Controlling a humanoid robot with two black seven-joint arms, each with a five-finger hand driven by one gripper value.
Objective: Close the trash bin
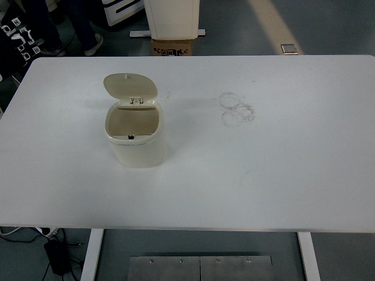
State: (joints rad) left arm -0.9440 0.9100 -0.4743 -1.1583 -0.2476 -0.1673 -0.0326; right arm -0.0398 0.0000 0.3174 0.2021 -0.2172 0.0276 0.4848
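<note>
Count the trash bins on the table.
1: the cream trash bin stands on the white table's left half, its lid hinged open toward the far side.

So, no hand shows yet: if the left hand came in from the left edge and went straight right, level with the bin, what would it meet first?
Probably the trash bin, at its left wall; the table before it looks free. Depth is unclear.
</note>
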